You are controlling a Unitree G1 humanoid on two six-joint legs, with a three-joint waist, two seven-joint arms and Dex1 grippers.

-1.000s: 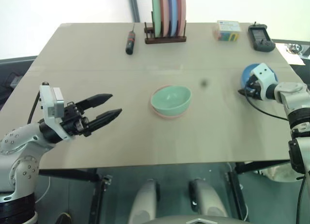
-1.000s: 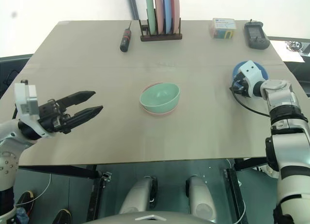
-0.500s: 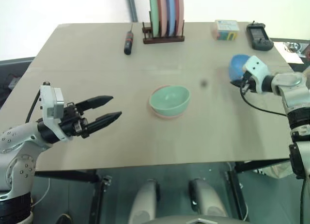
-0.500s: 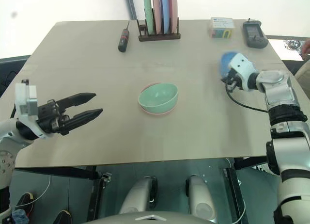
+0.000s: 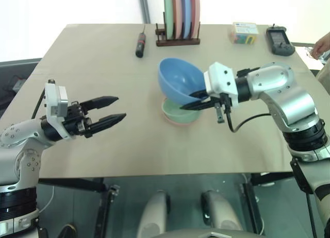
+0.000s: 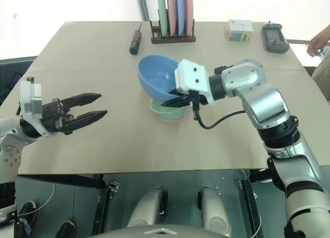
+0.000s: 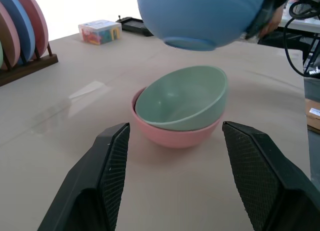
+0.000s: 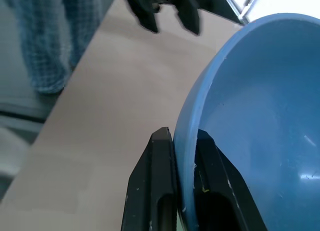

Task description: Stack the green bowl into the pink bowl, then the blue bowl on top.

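The green bowl point(image 7: 182, 98) sits nested in the pink bowl point(image 7: 170, 136) at the middle of the table. Above them hangs the blue bowl point(image 5: 178, 79), tilted, with my right gripper point(image 5: 192, 105) shut on its rim; one finger point(image 8: 159, 188) lies outside the wall and the other inside. My left gripper point(image 5: 114, 108) is open and holds nothing; it hovers well to the left of the bowls and points at them. Its two fingers point(image 7: 102, 186) frame the stacked pair in the left wrist view.
A wooden rack of flat plates point(image 5: 179, 14) stands at the table's far edge, with a screwdriver point(image 5: 139, 45) to its left. A small colourful box point(image 5: 243, 33) and a black device point(image 5: 280, 40) lie at the far right. A person's hand point(image 5: 320, 45) shows at the right edge.
My right arm has swung left from the table's right side, carrying the blue bowl up and over the green and pink bowls. The left gripper has stayed almost still.
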